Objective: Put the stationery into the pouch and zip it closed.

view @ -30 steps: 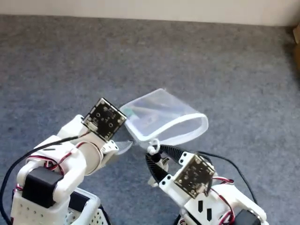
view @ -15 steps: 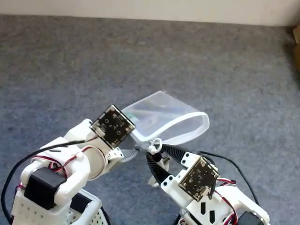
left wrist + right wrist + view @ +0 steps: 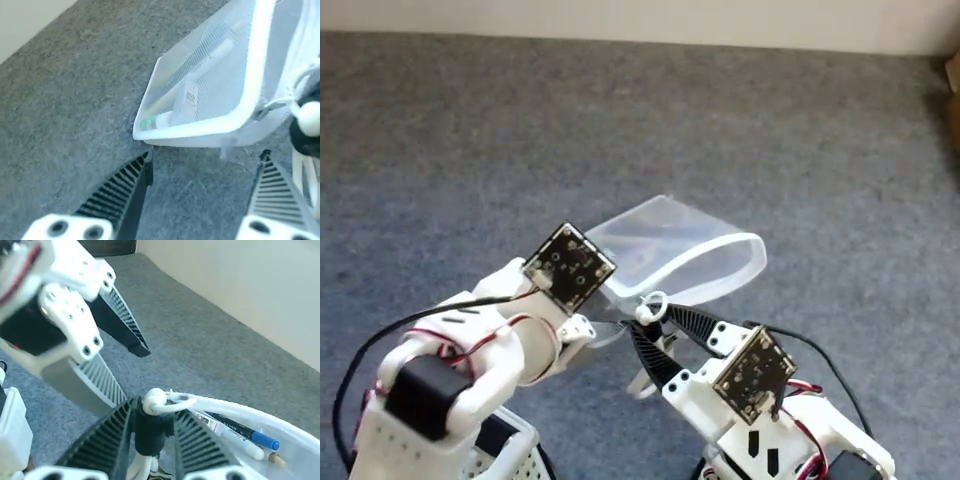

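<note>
In the frame's centre, the translucent white mesh pouch (image 3: 672, 248), marker pens (image 3: 235, 430) inside, is gripped at its white looped zip pull (image 3: 159, 401) by the clenched right gripper (image 3: 152, 415), while its lower-left corner is faced, just beside, by the wide-open left gripper (image 3: 205, 157).

The pouch (image 3: 675, 245) hangs above the table (image 3: 470, 130), in front of both arms, with its mouth toward the right. The pens (image 3: 240, 432) lie inside it, side by side along its length. The zip pull (image 3: 155, 401) sits at the near end of the mouth, pinched between the fingers of the right gripper (image 3: 154, 412). The left gripper (image 3: 205, 157) hangs just left of the right one, near the pouch's near corner and apart from it, with one finger to each side of that corner
</note>
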You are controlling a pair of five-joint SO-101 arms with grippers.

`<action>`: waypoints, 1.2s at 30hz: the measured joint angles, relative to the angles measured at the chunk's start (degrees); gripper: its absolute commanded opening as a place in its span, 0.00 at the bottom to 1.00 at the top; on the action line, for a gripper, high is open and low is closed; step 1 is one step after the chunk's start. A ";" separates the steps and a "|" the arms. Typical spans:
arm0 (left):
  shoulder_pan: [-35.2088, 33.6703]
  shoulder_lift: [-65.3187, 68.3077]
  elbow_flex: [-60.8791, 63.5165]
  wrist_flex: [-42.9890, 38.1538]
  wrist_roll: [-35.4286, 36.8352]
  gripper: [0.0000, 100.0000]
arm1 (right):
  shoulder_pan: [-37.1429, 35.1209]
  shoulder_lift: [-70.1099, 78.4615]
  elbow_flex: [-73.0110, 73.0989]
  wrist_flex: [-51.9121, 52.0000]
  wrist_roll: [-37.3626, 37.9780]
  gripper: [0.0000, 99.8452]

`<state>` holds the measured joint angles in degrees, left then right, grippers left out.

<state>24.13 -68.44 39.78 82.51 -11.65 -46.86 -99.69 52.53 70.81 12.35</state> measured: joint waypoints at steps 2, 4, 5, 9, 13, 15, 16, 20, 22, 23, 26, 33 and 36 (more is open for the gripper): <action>0.00 0.44 2.90 -3.08 0.00 0.31 | 0.00 0.00 0.00 0.00 -0.79 0.00; 0.00 0.70 6.24 -6.42 0.70 0.31 | 0.00 0.00 0.00 0.00 -1.05 0.00; 0.00 0.70 7.47 -8.00 1.76 0.31 | 0.00 0.00 0.00 0.00 -1.14 0.00; 0.44 0.79 8.70 -11.43 5.10 0.31 | 0.00 -0.09 -0.09 0.00 -1.23 0.00; 0.44 0.79 8.79 -12.13 5.89 0.31 | -0.18 -0.09 -1.85 2.11 -1.23 0.00; 1.14 0.79 8.79 -12.92 5.89 0.31 | -1.05 0.26 -3.25 3.87 -1.23 0.00; 2.20 0.79 8.79 -13.71 5.89 0.30 | -1.41 0.26 -3.78 4.57 -1.23 0.00; 5.54 0.79 8.79 -15.82 5.89 0.23 | -1.67 -0.09 -4.48 5.36 -1.23 0.00; 6.68 0.79 8.79 -16.53 5.89 0.20 | -1.76 -0.09 -4.48 5.63 -1.32 0.00; 7.03 0.79 8.79 -16.62 5.89 0.18 | -1.76 -0.09 -4.48 5.71 -1.32 0.00; 7.47 0.79 8.79 -16.70 5.89 0.13 | -1.76 -0.09 -4.75 5.71 -1.32 0.00; 7.91 0.00 14.07 -21.45 5.98 0.00 | -1.58 -0.09 -4.75 6.33 -1.32 0.00; 8.18 -0.09 15.38 -23.21 5.98 0.01 | 0.44 0.44 -4.75 6.33 -1.32 0.00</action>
<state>32.31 -68.53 55.16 59.30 -5.67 -46.42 -99.25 47.78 77.14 11.03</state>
